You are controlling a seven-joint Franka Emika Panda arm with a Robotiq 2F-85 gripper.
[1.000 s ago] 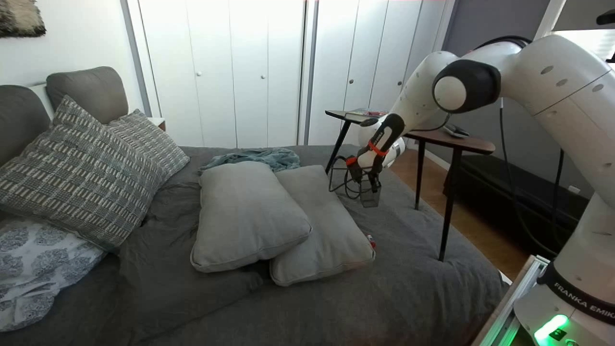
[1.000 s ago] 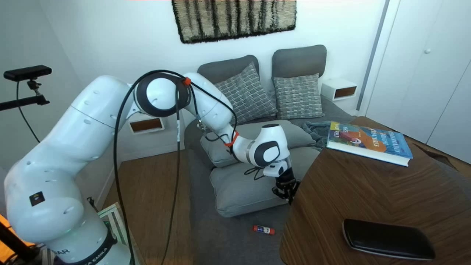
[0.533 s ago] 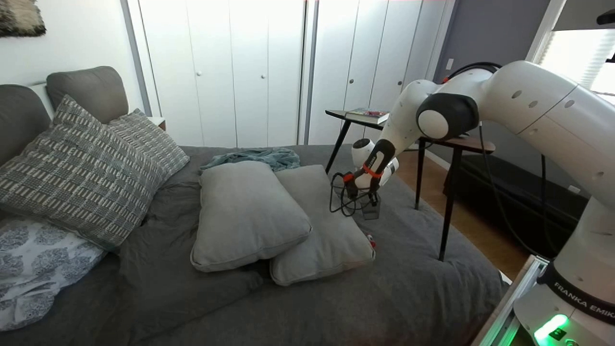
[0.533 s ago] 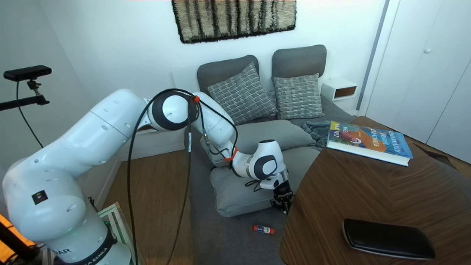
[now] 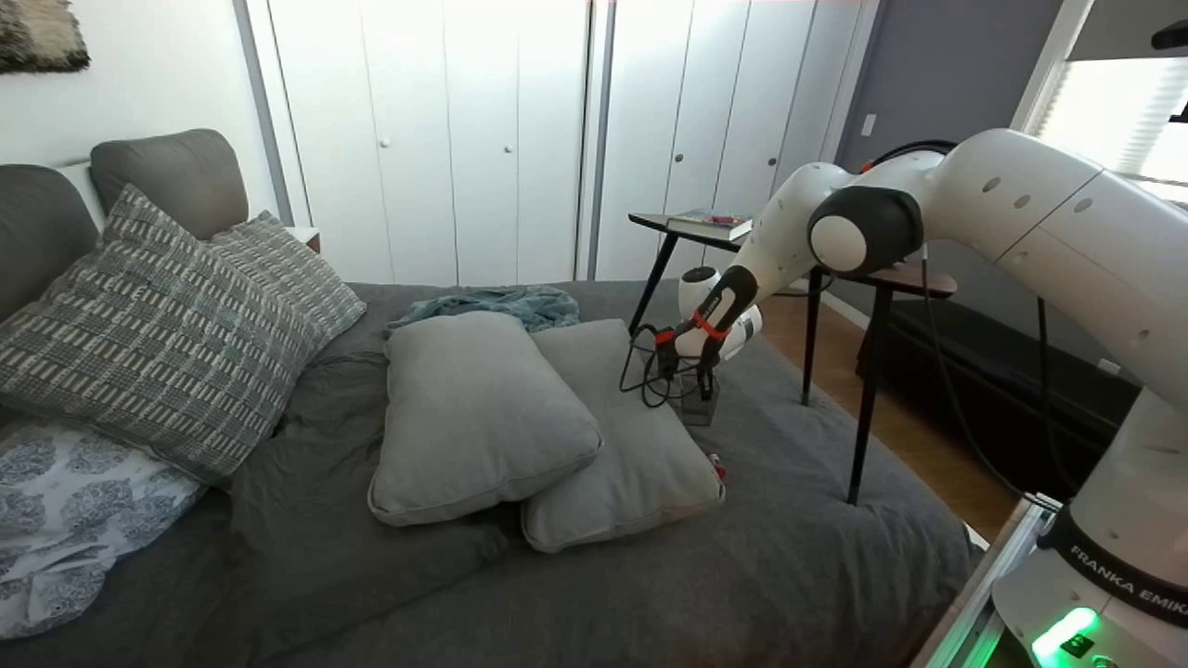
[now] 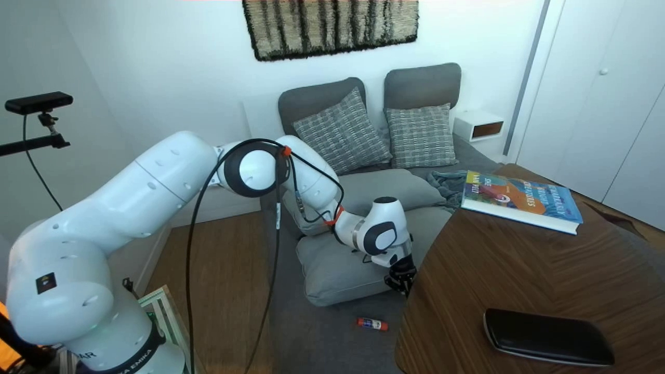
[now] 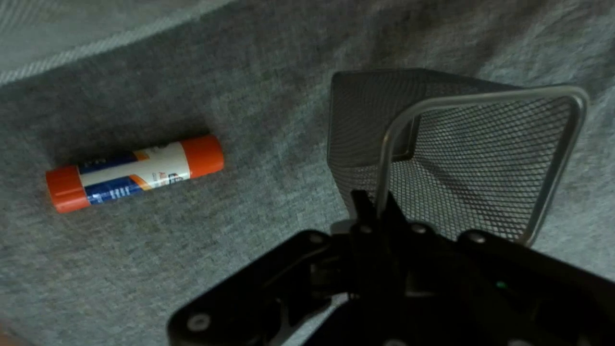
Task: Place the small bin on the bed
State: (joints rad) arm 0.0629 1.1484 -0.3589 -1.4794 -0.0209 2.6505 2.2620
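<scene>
Mesh of the small bin takes up much of the right side of my wrist view, and my gripper is clenched on its rim, one finger outside the wall and one inside. Only this close view gives me the weave, and the printing on the glue stick, which lies well apart from the bin. In an exterior view the bin is a small dark shape over the bed, in from the foot edge and beside a plain grey cushion; whether its base touches the bed I cannot tell. The glue stick there is just a red bit peeping out at the cushion's corner. In an exterior view the table stands in front, and I cannot make out the bin past its curved edge; I do see the whole glue stick lying between that edge and the bed's side edge, the book toward the table's far edge, and the black case by the near edge. In both exterior views my arm rises from beside the bed's corner, bends over at the elbow and slopes down above the bed, the wrist angled so that my gripper points downward.
</scene>
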